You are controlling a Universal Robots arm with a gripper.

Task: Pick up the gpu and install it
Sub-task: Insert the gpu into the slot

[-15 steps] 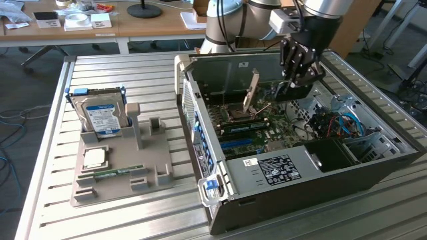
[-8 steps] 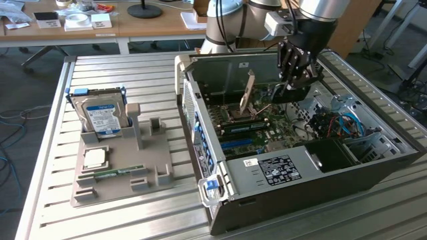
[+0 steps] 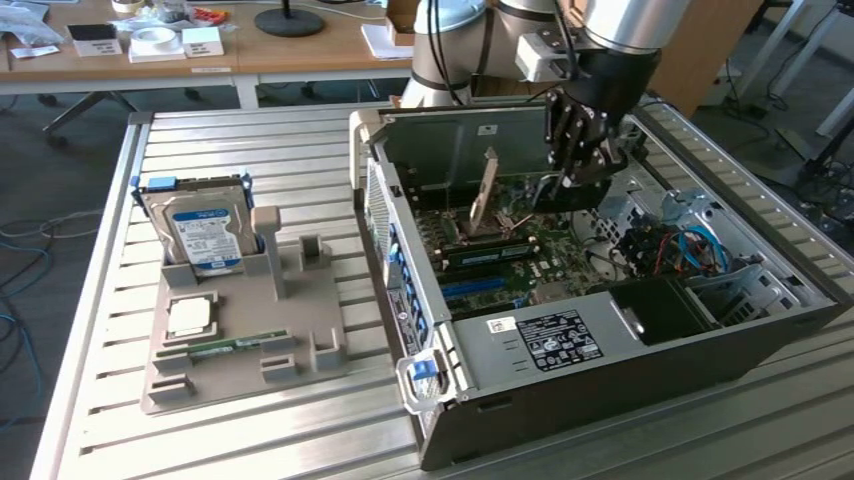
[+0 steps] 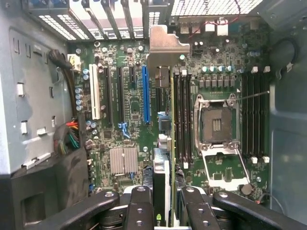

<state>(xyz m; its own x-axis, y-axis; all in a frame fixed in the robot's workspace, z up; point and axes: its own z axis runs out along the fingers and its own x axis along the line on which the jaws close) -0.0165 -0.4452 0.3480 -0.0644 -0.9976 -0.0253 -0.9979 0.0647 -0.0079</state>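
Gripper [image 4: 165,207]: you are clenching it on the gpu [image 4: 163,167]. The fingers [image 4: 139,206] are pressing on the card's two flat faces, so the card is showing edge-on in the wrist view. (Gripping by the faces is leaving the connector edge free, which is presumably why it is held this way.)

Card orientation: the silver bracket [image 4: 166,43] is leading, pointing toward the slot openings [image 4: 103,17] in the rear wall of the case. That is the end it has to meet.

Card position: the gpu is running parallel to the blue slot [image 4: 145,93], just beside it on the side of the open CPU socket [image 4: 217,125]. From these views you cannot tell whether its lower edge is touching the motherboard [image 4: 122,139] or hanging apart from it. I am judging it as not seated.

Exterior view: the gripper [image 3: 585,150] is reaching down into the computer case [image 3: 627,370]. The case is lying on its side on the bench [image 3: 94,420] with the open side up (so the board is facing the arm).

Outward: on the exterior view's left of the case, a grey holder tray [image 3: 314,345] is carrying the hard drive [image 3: 200,235] upright. The memory stick [image 3: 238,346] is lying flat on the same tray. Both are well apart from the gripper.
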